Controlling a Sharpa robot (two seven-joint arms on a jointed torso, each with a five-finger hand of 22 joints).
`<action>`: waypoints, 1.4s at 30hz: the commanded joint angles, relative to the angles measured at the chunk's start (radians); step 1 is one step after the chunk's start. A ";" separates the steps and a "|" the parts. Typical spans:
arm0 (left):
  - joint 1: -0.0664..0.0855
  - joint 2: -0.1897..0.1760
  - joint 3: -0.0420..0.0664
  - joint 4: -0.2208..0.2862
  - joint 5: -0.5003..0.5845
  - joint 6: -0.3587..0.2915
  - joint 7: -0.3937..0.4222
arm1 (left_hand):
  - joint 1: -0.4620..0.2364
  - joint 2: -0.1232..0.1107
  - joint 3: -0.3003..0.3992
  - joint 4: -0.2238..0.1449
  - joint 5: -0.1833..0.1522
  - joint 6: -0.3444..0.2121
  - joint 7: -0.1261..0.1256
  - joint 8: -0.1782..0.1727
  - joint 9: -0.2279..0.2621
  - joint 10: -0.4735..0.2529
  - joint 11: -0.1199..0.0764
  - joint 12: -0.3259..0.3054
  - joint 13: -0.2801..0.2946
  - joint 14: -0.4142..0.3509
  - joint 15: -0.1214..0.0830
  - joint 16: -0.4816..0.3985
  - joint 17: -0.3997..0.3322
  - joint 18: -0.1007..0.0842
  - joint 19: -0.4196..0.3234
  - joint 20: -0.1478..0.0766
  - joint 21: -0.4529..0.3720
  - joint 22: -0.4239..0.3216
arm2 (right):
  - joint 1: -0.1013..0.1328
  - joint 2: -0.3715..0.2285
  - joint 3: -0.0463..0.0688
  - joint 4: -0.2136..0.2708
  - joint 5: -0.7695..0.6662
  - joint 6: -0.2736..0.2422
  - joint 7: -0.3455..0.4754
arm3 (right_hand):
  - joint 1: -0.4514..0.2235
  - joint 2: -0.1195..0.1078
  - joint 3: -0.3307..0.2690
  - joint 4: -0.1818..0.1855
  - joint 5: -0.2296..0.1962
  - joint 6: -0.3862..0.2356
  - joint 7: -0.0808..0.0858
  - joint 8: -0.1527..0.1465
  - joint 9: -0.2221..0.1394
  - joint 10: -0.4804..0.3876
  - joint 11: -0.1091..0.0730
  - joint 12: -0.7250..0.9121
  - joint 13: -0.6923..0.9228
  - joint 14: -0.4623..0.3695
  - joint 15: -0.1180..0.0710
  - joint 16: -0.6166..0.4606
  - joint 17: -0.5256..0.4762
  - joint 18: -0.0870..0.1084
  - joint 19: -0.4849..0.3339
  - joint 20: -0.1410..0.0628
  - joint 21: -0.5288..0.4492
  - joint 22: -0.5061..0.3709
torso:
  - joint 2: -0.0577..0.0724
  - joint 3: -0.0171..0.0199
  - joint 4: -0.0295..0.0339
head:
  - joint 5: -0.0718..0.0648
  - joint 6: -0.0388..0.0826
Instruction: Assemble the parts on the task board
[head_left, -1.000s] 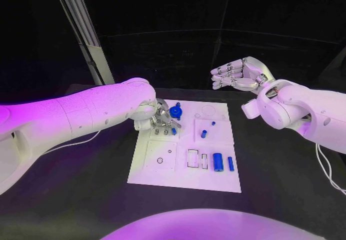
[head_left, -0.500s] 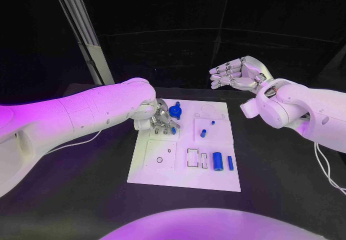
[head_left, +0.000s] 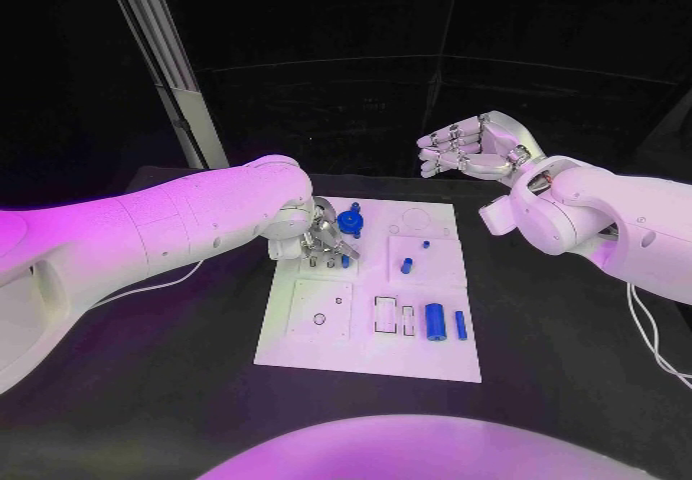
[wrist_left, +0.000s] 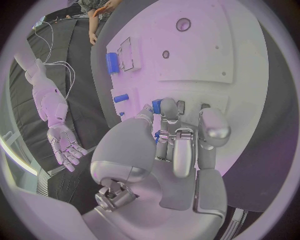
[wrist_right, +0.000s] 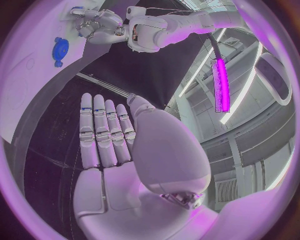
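The white task board lies in the middle of the black table. My left hand hangs fingers-down over its far left corner. Thumb and a finger pinch a small blue peg that stands against the board. A round blue part lies just beyond that hand. A small blue piece lies mid-board, and a thick blue cylinder and a thin one lie near the right edge. My right hand is raised behind the board, fingers close together, holding nothing.
A slanted metal post stands at the back left of the table. A thin white cable hangs under the right arm. Bare black tabletop lies to the board's right and in front of it.
The right hand has stayed almost still in the air. The left hand stays in place over the board's far left corner.
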 joint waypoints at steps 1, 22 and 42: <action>0.001 0.002 0.000 0.001 -0.017 0.009 0.006 | 0.026 -0.002 0.015 -0.014 0.004 -0.011 -0.003 0.007 0.005 -0.006 -0.001 0.002 0.001 0.100 -0.007 0.004 0.230 -0.017 0.002 -0.001 0.002 0.000 | 0.002 0.002 0.001 0.000 0.004 0.015 0.005 | -0.011 -0.002 0.000 -0.006 0.003 -0.005 -0.001 -0.004 -0.001 -0.001 0.004 -0.005 0.000 -0.007 0.003 -0.003 -0.002 0.003 0.003 0.005 -0.005 -0.002 | 0.000 0.0001 -0.0003 | -0.001 0.001; 0.001 -0.054 0.001 0.074 -0.037 -0.079 0.063 | 0.026 -0.133 0.605 -0.169 0.098 -0.046 0.008 0.002 0.070 0.005 0.002 -0.050 -0.032 0.098 -0.005 0.000 0.222 -0.016 -0.001 0.001 -0.003 0.009 | 0.002 0.008 0.001 -0.011 0.004 0.034 -0.003 | -0.018 -0.002 -0.002 -0.010 0.006 -0.012 0.002 -0.005 -0.002 -0.006 0.006 -0.006 0.000 -0.013 0.006 -0.004 -0.011 0.003 0.003 0.008 -0.014 -0.008 | -0.002 0.0014 0.0036 | -0.002 0.000; 0.001 -0.162 0.000 0.188 -0.087 -0.208 0.113 | -0.037 -0.183 0.701 -0.232 0.203 -0.035 -0.002 0.027 0.107 0.039 -0.004 -0.031 -0.011 0.105 -0.010 0.015 0.254 -0.022 0.016 -0.003 0.022 0.039 | 0.002 0.013 0.000 -0.026 0.004 0.043 -0.005 | -0.024 -0.001 -0.003 -0.011 0.007 -0.015 0.004 -0.004 -0.001 -0.009 0.008 -0.007 0.000 -0.017 0.008 -0.003 -0.018 0.003 0.004 0.010 -0.020 -0.012 | 0.000 0.0005 0.0001 | 0.006 0.002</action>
